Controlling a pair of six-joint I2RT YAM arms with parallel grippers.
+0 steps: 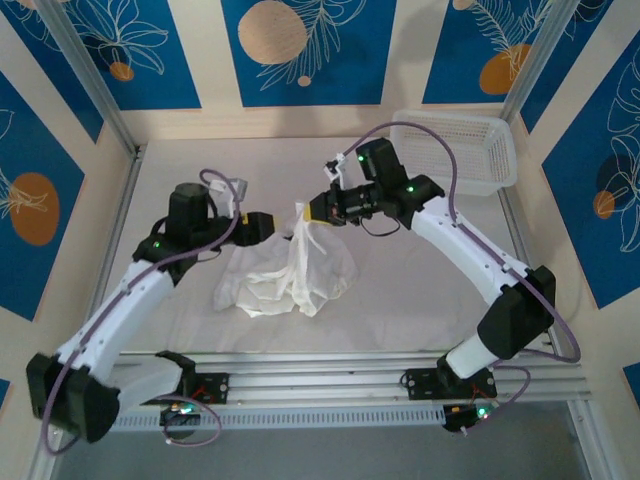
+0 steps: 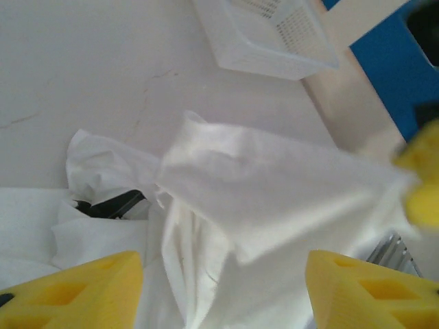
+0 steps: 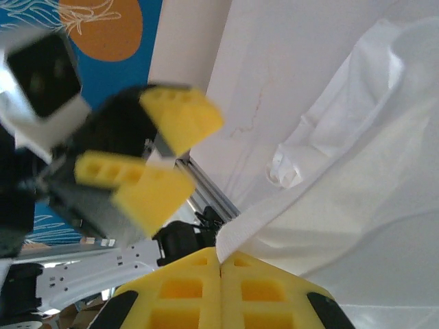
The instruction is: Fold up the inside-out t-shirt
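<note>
Right gripper (image 3: pixel 219 255) is clamped on the t-shirt (image 1: pixel 298 268) edge, raised at frame centre. Left gripper (image 2: pixel 223 291) has its jaws apart beside the cloth. Bare table (image 1: pixel 420 290) lies right of the t-shirt, and the basket (image 1: pixel 470 186) sits at upper right.

Right wrist cam: left gripper (image 3: pixel 200 154) beside the t-shirt (image 3: pixel 357 178) is blurred. Left wrist cam: right gripper (image 2: pixel 417 184) at the t-shirt's right end is blurred and edge-cropped. Mesh basket (image 2: pixel 274 63) beyond the t-shirt is cropped at top. Dark patch (image 2: pixel 110 204) in the t-shirt's folds is unreadable.
</note>
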